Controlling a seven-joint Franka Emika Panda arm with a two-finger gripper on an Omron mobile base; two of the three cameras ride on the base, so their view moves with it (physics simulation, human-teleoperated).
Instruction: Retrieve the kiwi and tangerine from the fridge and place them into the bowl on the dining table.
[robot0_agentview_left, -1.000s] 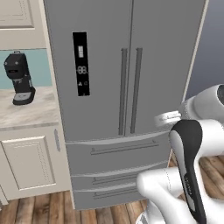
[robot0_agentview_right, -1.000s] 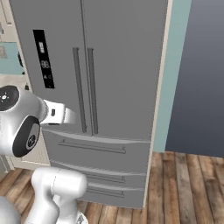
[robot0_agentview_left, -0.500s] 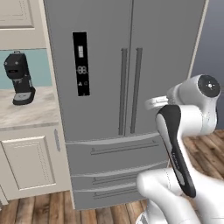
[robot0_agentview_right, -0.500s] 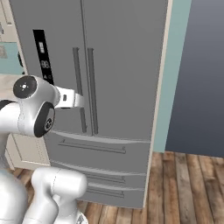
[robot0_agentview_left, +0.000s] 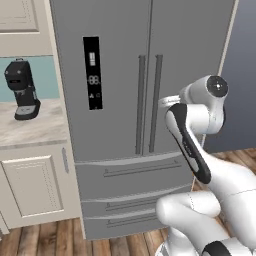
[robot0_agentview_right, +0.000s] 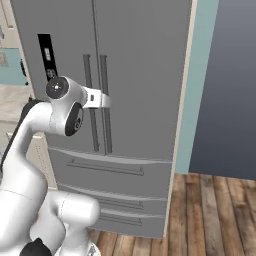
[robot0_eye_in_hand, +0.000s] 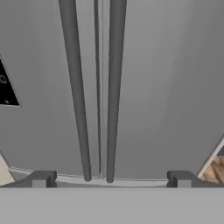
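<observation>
Left base view: the fridge (robot0_agentview_left: 145, 115) stands shut, both upper doors closed, its two bar handles (robot0_agentview_left: 149, 104) side by side at the door seam, black display panel (robot0_agentview_left: 93, 72) on the left door. Left of it, a black coffee machine (robot0_agentview_left: 22, 90) sits near the back edge of the counter (robot0_agentview_left: 30, 131) with cream cabinets. White arm raised in front of the handles.

Right base view: arm's wrist points at the fridge handles, close to them; contact cannot be told. Wooden floor (robot0_agentview_right: 210, 215) at lower right.

Hand view: gripper (robot0_eye_in_hand: 109, 178) with its fingertips (robot0_eye_in_hand: 41, 178) spread wide, nothing between them, aimed at the handles' lower ends. Kiwi and tangerine hidden behind closed doors
</observation>
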